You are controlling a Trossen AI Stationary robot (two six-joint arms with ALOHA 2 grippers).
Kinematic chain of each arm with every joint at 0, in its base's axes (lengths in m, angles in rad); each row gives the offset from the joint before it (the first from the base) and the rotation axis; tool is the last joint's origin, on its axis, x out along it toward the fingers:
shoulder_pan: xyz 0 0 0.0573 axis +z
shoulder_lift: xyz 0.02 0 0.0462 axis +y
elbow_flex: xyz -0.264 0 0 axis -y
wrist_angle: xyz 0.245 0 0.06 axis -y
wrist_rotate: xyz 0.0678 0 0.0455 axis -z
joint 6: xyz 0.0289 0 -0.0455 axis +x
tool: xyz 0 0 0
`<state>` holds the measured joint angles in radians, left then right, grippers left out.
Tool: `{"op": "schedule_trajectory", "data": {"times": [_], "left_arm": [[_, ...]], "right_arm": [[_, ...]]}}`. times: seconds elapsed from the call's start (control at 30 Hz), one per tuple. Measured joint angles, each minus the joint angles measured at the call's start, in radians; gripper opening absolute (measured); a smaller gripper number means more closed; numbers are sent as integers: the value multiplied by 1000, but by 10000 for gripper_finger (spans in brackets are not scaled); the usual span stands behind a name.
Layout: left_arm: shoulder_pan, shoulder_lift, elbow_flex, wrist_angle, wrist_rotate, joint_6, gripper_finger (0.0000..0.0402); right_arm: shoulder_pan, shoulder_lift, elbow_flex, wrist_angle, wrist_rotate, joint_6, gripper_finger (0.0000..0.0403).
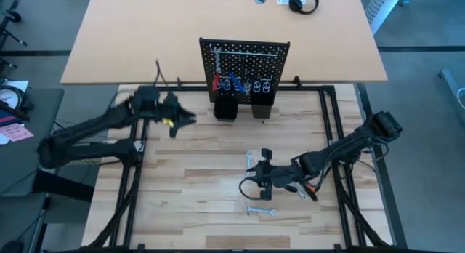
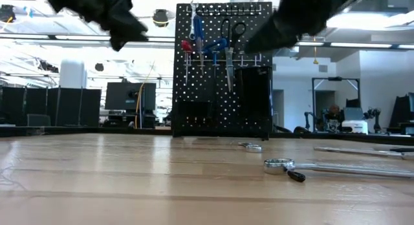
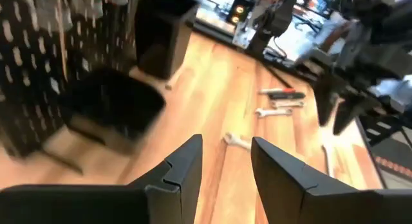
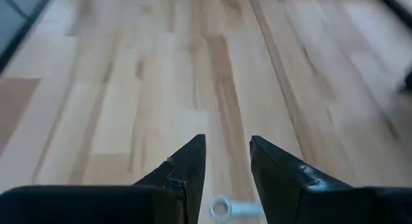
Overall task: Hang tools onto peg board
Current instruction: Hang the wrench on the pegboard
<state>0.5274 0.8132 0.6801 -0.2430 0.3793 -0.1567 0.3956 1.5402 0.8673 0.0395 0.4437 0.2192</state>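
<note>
The peg board [image 1: 244, 64] stands upright at the table's far middle, with red-handled, blue-handled and other tools [image 2: 213, 47] hanging on its hooks and two black cups [image 1: 225, 107] at its base. My left gripper [image 1: 189, 119] hovers open and empty to the left of the cups, seen in its wrist view [image 3: 226, 166]. My right gripper [image 1: 260, 179] is open above the table's middle right, touching nothing. A silver wrench's ring end [image 4: 222, 208] lies on the table below its fingers. More wrenches [image 1: 259, 210] [image 2: 251, 147] lie flat nearby.
A long wrench [image 2: 336, 167] lies flat near the table's front right. A red-and-black tool [image 1: 309, 189] lies beside my right arm. Bare wood spreads over the table's left and near parts. A headset [image 1: 304, 1] sits on the desk beyond.
</note>
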Motion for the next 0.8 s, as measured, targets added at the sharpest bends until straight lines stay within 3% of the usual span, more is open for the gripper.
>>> {"op": "schedule_trajectory", "data": {"times": [0.1, 0.2, 0.43, 0.57, 0.7, 0.8], "left_arm": [[-129, -93, -157, 138, -136, -57, 125], [-255, -148, -284, 269, -210, -91, 125], [-547, -94, -455, 588, -489, -91, 125], [-668, 14, -473, 718, -612, -32, 125], [-734, 146, -473, 909, -672, 17, 125], [-751, 251, -468, 1056, -688, 38, 125]], "right_arm": [[-32, 0, -34, -6, -1, 101, 134], [-70, 0, -37, -11, -29, 155, 140], [-135, 0, 9, -76, -219, 104, 182], [-90, 21, 148, -291, -101, 189, 185], [-50, 76, 300, -473, 27, 348, 169], [-54, 132, 371, -569, 25, 486, 162]]}}
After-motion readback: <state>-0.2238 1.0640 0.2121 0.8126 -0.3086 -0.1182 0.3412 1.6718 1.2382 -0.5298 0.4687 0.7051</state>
